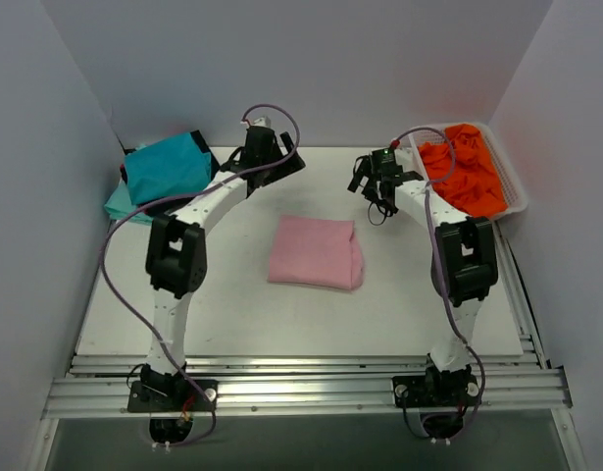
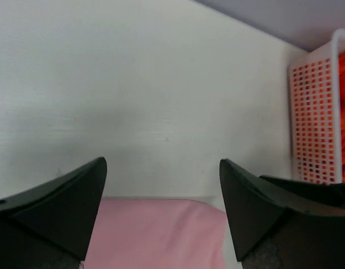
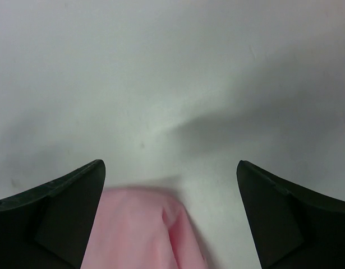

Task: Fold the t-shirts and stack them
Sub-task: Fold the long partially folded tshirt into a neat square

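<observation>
From the top view, the pink t-shirt [image 1: 316, 252] lies folded into a neat square in the middle of the table [image 1: 232, 309], between the two arms. The left gripper [image 1: 269, 147] hangs over the far side of the table, close to the teal t-shirt [image 1: 167, 169]. That one sits on a pile in the far left corner, with a pale aqua t-shirt [image 1: 118, 205] peeking out under it. The right gripper [image 1: 376, 186] hangs near the white basket [image 1: 515, 177], which holds the orange t-shirts [image 1: 465, 167]. Neither gripper touches the pink one.

In the left wrist view, the left gripper's fingers [image 2: 60, 207] stand wide apart with nothing between them. The pink t-shirt [image 2: 155, 235] shows at the bottom, and the basket [image 2: 312, 123] is at the right edge.

In the right wrist view, the right gripper's fingers [image 3: 54, 213] are wide apart too, and they hold nothing. A corner of the pink t-shirt [image 3: 138, 230] shows below them on the white table.

The folding of the pink t-shirt looks done, so the step in hand seems to be stacking it. The next move likely needs both grippers to come down on its edges and pinch all the layers at once, so the fold does not fall open. Then it can go onto the teal pile. The orange ones in the basket are not yet folded.
</observation>
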Motion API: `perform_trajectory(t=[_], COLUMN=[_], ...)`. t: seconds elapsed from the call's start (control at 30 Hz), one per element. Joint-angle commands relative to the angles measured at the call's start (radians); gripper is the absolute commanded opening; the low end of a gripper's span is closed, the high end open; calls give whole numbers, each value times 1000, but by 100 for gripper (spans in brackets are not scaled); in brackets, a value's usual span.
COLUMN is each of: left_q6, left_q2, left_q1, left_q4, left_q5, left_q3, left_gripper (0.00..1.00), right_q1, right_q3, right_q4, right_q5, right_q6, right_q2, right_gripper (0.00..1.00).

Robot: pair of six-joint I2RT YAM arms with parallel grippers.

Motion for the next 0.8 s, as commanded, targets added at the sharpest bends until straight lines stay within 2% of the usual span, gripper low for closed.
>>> perform_trajectory(t=[0.0, 0.07, 0.17, 0.2, 0.27, 0.3, 0.33, 0.4, 0.43, 0.5, 0.67, 0.77], left_q6=[78, 126, 149, 143, 124, 121, 115, 111, 103, 97, 65, 25], left_q2=[270, 269, 106, 6, -141, -192, -238, -370, -402, -473, -518, -512], left_q1=[85, 88, 95, 115, 137, 143, 149, 146, 142, 137, 90, 27], left_q4=[-175, -202, -110, -72, -52, -50, -49, 5, 28, 87, 199, 259], left_q5=[214, 211, 168, 171, 174, 159, 150, 133, 139, 171, 216, 214], left_q3=[435, 498, 310, 177, 37, -33, -180, -336, -482, -594, -845, -927], left_gripper=[92, 93, 94, 94, 94, 94, 94, 95, 95, 97, 97, 97], right_q1=[-22, -19, -20, -20, -19, -19, -17, -19, -20, -20, -8, -8], right_q3=[256, 208, 65, 33, -71, -108, -150, -253, -274, -306, -317, -342], right_q4=[-161, -125, -48, -31, 1, 15, 33, 79, 84, 78, 11, -15], right_q5=[48, 51, 50, 45, 27, 21, 13, 7, 5, -4, -27, -13], right_q6=[-86, -84, -78, -77, -78, -78, -81, -78, -70, -64, -72, -84], right_q2=[100, 21, -97, -123, -194, -222, -251, -341, -367, -429, -562, -650], right_gripper=[100, 100, 100, 100, 100, 100, 100, 100, 100, 100, 100, 100])
